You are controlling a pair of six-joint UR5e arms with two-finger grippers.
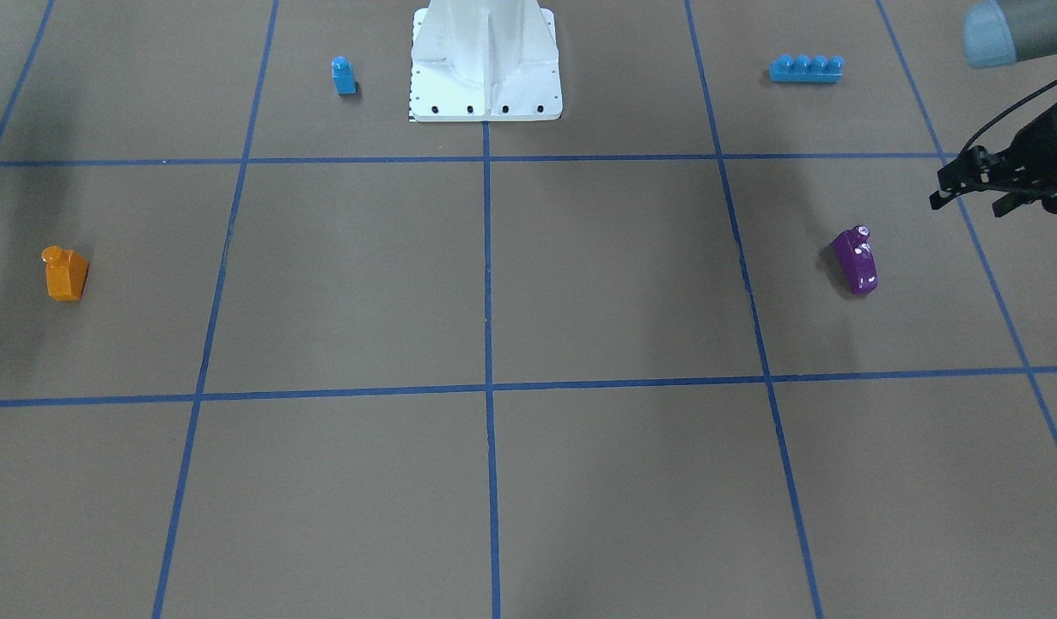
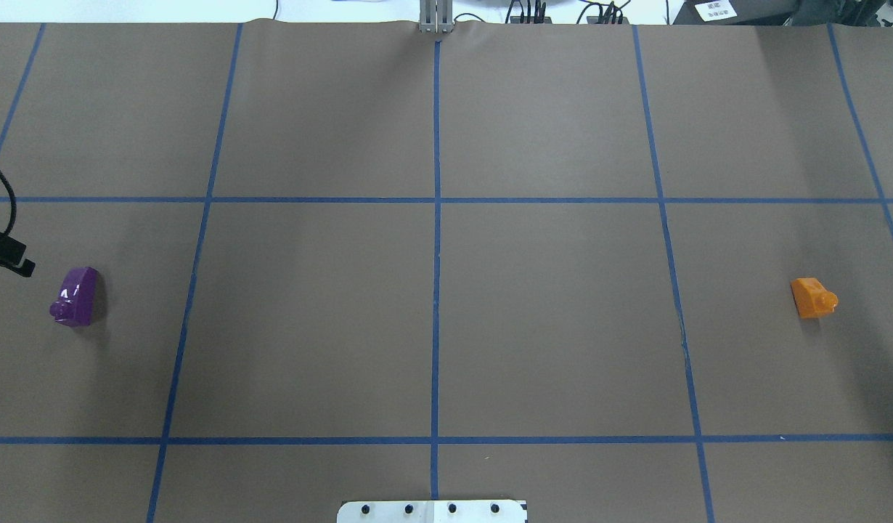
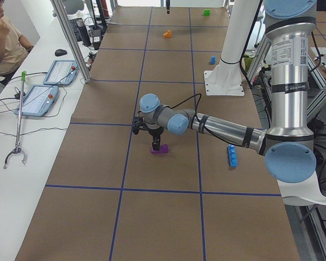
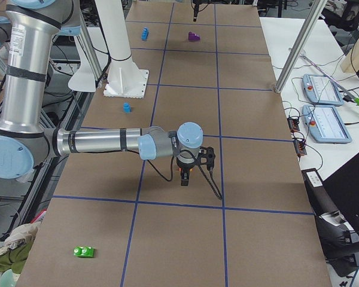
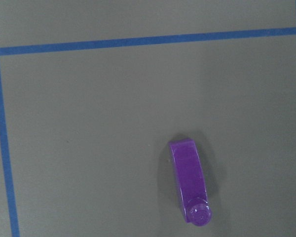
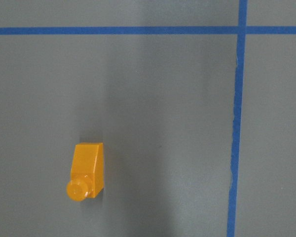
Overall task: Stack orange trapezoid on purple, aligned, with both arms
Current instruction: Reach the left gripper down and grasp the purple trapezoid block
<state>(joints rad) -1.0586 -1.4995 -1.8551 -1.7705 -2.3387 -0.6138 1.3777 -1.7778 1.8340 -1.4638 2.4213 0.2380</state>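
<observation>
Two blocks lie well apart on the table [image 2: 308,327]: purple block [image 2: 76,296] near the left tool [image 1: 967,205] (spread, empty), orange block [image 2: 814,298] near the right tool [image 4: 191,170], also spread and empty. Risk: glossy sloped faces slipping, leaving the stack misaligned.

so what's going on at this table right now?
Two-arm stacking job, nothing stacked yet. The orange trapezoid and the purple block sit far apart near opposite ends of the table, and neither is held. The left end effector hovers beside the purple block and looks open. The right end effector hangs over the orange trapezoid. It is open too.
</observation>
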